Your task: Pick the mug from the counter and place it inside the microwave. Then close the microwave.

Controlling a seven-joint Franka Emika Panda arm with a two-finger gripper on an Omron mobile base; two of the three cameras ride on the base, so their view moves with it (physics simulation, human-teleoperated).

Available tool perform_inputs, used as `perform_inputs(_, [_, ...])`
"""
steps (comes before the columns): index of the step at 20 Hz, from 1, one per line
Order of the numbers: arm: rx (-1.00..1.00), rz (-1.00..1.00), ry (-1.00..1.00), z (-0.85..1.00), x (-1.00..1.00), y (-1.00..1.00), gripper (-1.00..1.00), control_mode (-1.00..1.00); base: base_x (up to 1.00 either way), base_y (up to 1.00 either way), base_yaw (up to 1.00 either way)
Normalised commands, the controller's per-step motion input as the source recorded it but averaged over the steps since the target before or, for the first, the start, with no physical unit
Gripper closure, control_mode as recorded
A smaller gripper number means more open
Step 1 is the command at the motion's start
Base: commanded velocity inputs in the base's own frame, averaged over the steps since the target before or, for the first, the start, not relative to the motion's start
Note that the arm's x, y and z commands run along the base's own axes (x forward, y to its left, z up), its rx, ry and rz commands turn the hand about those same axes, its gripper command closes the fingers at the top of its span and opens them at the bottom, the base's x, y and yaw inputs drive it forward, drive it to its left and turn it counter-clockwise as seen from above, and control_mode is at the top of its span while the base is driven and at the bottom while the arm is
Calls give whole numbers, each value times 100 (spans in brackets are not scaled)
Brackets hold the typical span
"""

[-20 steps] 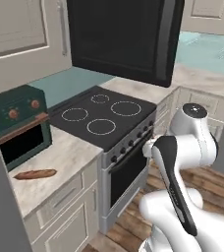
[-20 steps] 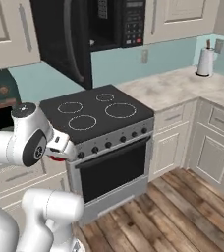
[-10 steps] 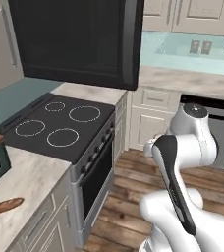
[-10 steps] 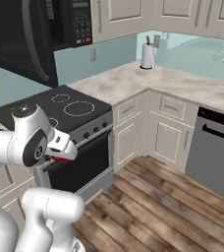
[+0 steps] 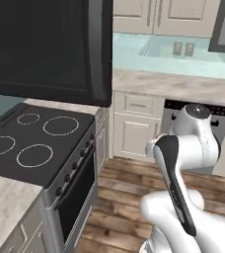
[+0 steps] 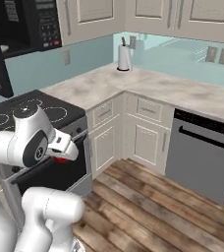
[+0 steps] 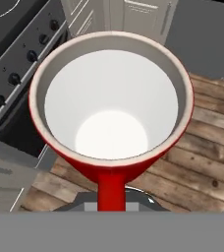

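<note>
Wooden plank flooring ran under me, with cream cabinets around the corner and a marbled stone desk above them — a kitchen seen from the arm's shoulder. I had the claw pinched tight on the handle of the mug, whose glossy red wall and smooth white inside faced my hand camera mouth-on; in the right base view only a sliver of red showed under the wrist. I judged the mug sat low and close to the arm's body so that it would ride steadily while the base was turned away from the cooking wall. It hung over the floor just in front of the stove, whose flat black glass top carried thin white burner rings and a row of round knobs along its front. Above the stove the microwave stood with its broad dark door swung out — open, I reckoned, so the mug could go in. Placing was not yet done, nor the closing. A paper towel roll stood upright on the far desk.
</note>
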Motion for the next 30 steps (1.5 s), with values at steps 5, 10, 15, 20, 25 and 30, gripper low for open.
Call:
perform_inputs(5, [0, 0, 0, 0, 0, 0, 100, 100, 59, -66, 0])
perform_inputs(10, [0, 0, 0, 0, 0, 0, 100, 100, 66, -39, 5])
perform_inputs(15, [0, 0, 0, 0, 0, 0, 100, 100, 24, -34, 39])
perform_inputs(20, [0, 0, 0, 0, 0, 0, 100, 100, 7, -19, 61])
perform_inputs(25, [0, 0, 0, 0, 0, 0, 100, 100, 5, -23, 67])
perform_inputs(30, [0, 0, 0, 0, 0, 0, 100, 100, 37, -75, 60])
